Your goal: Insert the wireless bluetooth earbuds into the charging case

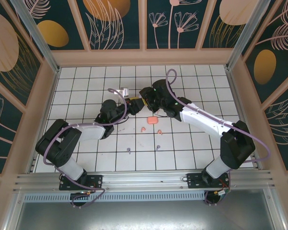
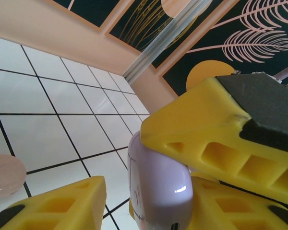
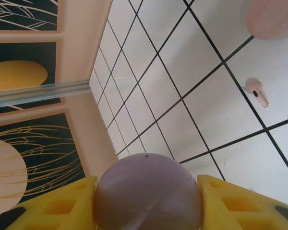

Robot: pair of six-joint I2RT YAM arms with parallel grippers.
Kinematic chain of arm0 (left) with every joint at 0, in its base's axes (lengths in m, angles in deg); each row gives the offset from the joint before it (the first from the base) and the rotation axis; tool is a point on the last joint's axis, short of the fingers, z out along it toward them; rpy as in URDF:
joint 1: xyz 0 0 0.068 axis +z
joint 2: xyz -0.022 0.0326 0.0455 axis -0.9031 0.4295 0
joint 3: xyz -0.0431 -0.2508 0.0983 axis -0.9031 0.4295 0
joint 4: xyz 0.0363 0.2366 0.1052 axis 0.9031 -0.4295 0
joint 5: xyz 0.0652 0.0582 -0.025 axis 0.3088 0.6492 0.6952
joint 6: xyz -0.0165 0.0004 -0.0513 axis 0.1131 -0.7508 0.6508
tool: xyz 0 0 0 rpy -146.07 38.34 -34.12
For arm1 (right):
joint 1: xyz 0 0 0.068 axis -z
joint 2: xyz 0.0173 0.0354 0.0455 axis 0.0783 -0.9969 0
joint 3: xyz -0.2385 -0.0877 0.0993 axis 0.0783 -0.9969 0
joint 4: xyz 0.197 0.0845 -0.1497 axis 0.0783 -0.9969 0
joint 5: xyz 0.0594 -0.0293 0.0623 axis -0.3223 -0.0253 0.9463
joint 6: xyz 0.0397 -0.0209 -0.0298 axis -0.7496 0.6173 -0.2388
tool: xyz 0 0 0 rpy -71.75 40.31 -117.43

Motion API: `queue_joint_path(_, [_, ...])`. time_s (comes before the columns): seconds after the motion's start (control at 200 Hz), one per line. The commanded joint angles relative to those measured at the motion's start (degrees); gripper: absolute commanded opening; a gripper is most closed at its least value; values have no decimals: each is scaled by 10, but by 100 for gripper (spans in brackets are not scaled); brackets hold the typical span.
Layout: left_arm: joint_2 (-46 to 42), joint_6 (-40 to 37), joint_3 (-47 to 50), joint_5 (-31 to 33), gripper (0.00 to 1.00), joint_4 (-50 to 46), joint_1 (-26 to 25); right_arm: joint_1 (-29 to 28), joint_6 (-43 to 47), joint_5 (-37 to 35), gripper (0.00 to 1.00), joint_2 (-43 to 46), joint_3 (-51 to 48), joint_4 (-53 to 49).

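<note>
Two grippers meet just above the middle of the top view, over the white tiled tabletop [image 1: 86,81], both at one lilac charging case [image 3: 149,189]. The right gripper [image 3: 148,211] has a yellow finger pressed against each side of that case and grips it. The left gripper [image 2: 149,213] stands spread around the same case. Its finger [image 2: 62,203] at the lower left of the left wrist view sits apart from the lilac shell with a gap showing, so it is not clamped on. In the upper right of that view, a finger of the right gripper lies against the case.

Four earbuds lie loose on the tiles below the grippers in the top view. The coral earbuds [image 1: 143,129] are just under the coral charging case [image 1: 152,120], and the lilac earbuds [image 1: 128,150] are lower still. A pale pink earbud [image 3: 257,91] lies at the right of the right wrist view, near the pale pink case [image 3: 273,17] in the upper right corner.
</note>
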Motion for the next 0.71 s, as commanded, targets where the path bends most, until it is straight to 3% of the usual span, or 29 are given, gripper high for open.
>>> queue_joint_path(0.0, [8,-5,-17,-10,45,26,-3,-4,-2,3,47,13,6,18])
queue_joint_path(0.39, [-6,-12,-9,4,40,27,-3,2,-3,-2,47,15,-3,18])
queue_joint_path(0.55, [-19,-16,1,9,49,26,-3,6,-2,-4,47,15,-2,18])
queue_joint_path(0.701, [-28,-24,5,15,50,14,-3,6,-1,-4,47,15,-1,17])
